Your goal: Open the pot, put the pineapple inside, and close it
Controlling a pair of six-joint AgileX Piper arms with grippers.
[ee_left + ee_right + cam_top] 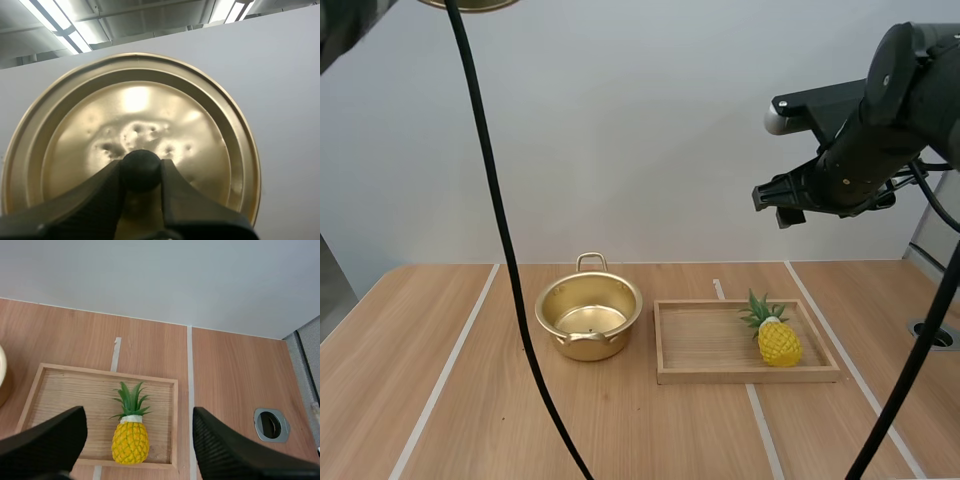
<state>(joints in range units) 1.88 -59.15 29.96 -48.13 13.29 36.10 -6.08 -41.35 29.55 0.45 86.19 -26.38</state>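
Table (440, 330): pale wood with the grain running front to back, crossed by light stripes; a plain light wall stands behind it.
Tray (750, 375): shallow and wooden, flat on the table just to the right of the pot.
Pot (620, 335): gold metal with two handles, open and with nothing inside.
Lid (150, 115): gold and dented near its middle, held in the air well above the table.
Pineapple (777, 342): lies in the right end of the tray, its long axis roughly front to back, with the green leaves pointing to the far side and slightly left.
Right gripper (139, 415): fingers spread wide with nothing between them, high over the pineapple.
Left gripper (141, 170): fingers pinched on the lid's black knob (141, 161).
Metal ring (271, 424): set into the table to the right of the tray.
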